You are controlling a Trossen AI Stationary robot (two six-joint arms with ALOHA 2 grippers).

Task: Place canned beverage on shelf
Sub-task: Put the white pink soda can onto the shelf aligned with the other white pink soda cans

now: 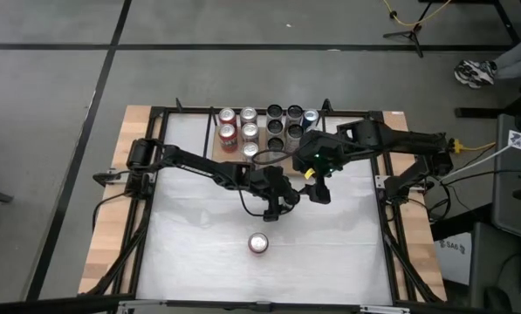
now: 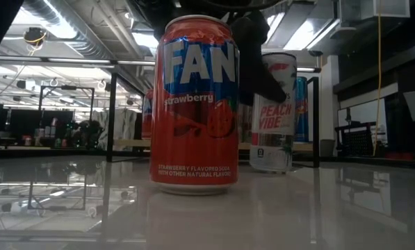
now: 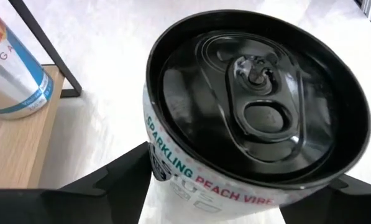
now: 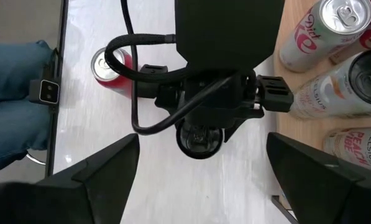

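Peach can (image 3: 253, 106) stands upright on the white table, just off the shelf (image 3: 11, 149) edge, inside the L gripper (image 1: 276, 202), which comes at it from above. Can't tell if that gripper's clamped or loose. R gripper (image 1: 319, 187) hovers close by to the right, jaws wide, holding nothing. Red can (image 1: 258, 243) stands alone nearer the front.

High cam straight down on white tabletop (image 1: 199, 253); low cam level, close to red strawberry soda can (image 2: 194, 104), shared with high (image 1: 258, 243); wrists close in.
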